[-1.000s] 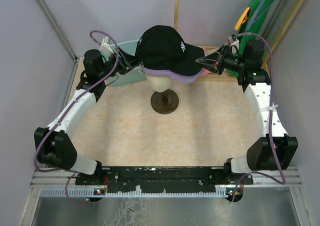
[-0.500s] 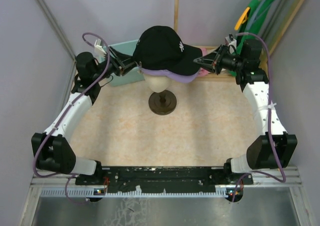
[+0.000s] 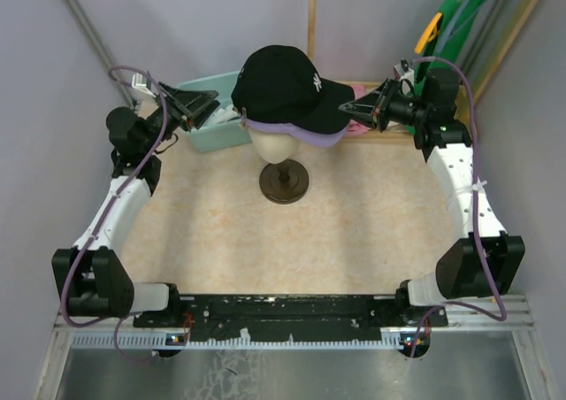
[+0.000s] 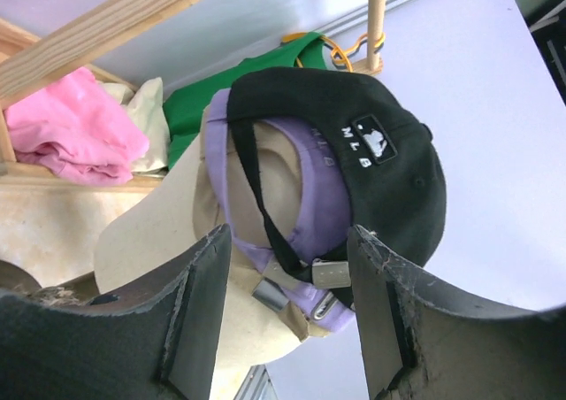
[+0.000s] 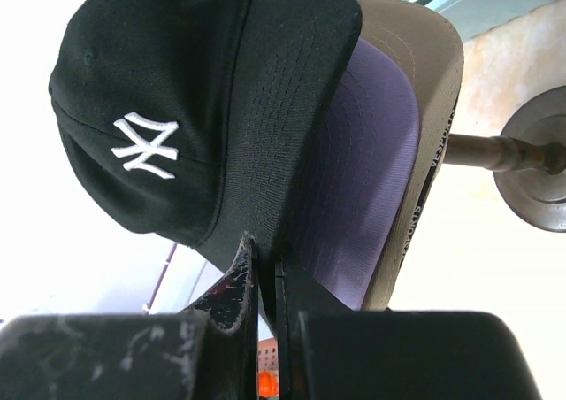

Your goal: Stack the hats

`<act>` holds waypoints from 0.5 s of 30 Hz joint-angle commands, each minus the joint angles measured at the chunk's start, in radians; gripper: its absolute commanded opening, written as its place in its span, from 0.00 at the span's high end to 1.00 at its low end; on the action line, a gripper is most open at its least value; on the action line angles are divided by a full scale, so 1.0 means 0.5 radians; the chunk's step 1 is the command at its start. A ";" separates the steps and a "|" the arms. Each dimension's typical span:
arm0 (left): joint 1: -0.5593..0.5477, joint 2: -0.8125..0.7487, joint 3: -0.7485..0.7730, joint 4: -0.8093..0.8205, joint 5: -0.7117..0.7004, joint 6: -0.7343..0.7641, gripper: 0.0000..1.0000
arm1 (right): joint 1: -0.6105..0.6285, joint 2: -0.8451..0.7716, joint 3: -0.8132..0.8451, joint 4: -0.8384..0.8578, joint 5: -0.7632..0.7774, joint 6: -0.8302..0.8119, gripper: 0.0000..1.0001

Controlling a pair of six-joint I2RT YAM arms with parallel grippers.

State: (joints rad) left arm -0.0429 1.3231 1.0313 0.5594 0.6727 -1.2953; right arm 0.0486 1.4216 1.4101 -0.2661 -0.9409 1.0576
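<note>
The black cap with a white logo [image 3: 283,86] sits on top of the purple cap [image 3: 320,138] on the mannequin head [image 3: 278,143]. A tan cap [image 5: 435,59] lies under both. My right gripper [image 3: 347,109] is shut on the black cap's brim [image 5: 292,108], pinching its edge between the fingers [image 5: 240,280]. My left gripper [image 3: 210,104] is open and empty, held apart from the back of the caps, whose straps and buckles [image 4: 332,276] show between its fingers. I cannot make out the white cap.
The head stands on a dark round base [image 3: 284,181]. A teal bin [image 3: 202,133] is behind the left gripper. Pink cloth [image 4: 71,121] and a green top [image 4: 190,108] lie at the back right. Coloured hangers [image 3: 451,19] hang in the far right corner.
My left arm has drawn back to the left, away from the rear of the caps, jaws open. The head and stand shifted slightly left. My right gripper stays on the brim.
</note>
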 commanded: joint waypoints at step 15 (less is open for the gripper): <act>0.013 0.134 0.239 -0.048 0.005 0.217 0.39 | -0.060 -0.111 -0.021 0.103 0.164 0.091 0.60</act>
State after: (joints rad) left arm -0.0410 1.3800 1.1145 0.5465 0.6704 -1.2369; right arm 0.0410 1.4269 1.4239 -0.2726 -0.8761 1.0733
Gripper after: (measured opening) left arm 0.613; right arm 0.388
